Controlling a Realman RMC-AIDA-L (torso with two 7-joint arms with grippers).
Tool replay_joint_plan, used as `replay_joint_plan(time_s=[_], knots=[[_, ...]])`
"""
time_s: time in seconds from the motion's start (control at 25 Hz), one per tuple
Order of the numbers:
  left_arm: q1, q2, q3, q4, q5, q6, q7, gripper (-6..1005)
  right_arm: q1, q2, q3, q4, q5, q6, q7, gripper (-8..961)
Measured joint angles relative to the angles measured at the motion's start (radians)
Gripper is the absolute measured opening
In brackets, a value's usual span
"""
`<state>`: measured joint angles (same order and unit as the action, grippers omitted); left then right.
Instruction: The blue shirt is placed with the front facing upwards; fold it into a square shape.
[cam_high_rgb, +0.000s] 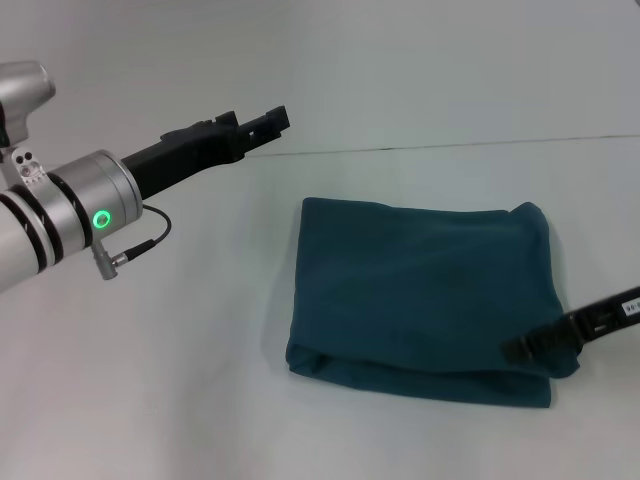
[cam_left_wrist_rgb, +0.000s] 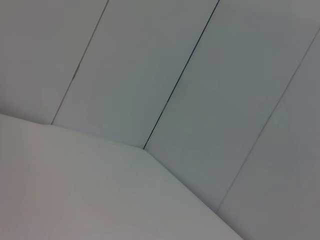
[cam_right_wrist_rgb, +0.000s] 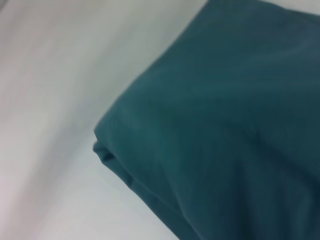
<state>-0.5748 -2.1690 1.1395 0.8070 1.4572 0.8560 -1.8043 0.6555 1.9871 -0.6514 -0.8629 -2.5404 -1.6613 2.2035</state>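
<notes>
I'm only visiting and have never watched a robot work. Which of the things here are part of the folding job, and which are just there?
Part of the job:
- blue shirt, already folded into a rough square
- right gripper, over the shirt's near right corner
- left gripper, raised well away from the shirt

Just there:
- white table
- panelled wall

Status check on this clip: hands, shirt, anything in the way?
Left hand raised, off the blue shirt. Right hand low over its near right corner. Shirt folded, roughly square, lettering hidden. Nothing in the way.
</notes>
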Motion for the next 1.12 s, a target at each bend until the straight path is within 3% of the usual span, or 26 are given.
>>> replay_joint_plan(time_s=[0.56,0.88,1.12], knots=[[0.006,0.0,0.0,-0.003,0.0,0.003,0.0,862,-0.022,-0.022,0.031,-0.028,-0.049,0.027,0.028,770],[0.003,0.001,-0.012,-0.004,0.0,0.0,0.0,861,-0.031,-0.028,0.109,-0.146,0.12,-0.023,-0.007,773],[-0.001,0.002,-0.013,-0.006,0.0,-0.004,0.0,861,-0.086,-0.024,0.157,-0.139,0.289,0.007,-0.21,775]])
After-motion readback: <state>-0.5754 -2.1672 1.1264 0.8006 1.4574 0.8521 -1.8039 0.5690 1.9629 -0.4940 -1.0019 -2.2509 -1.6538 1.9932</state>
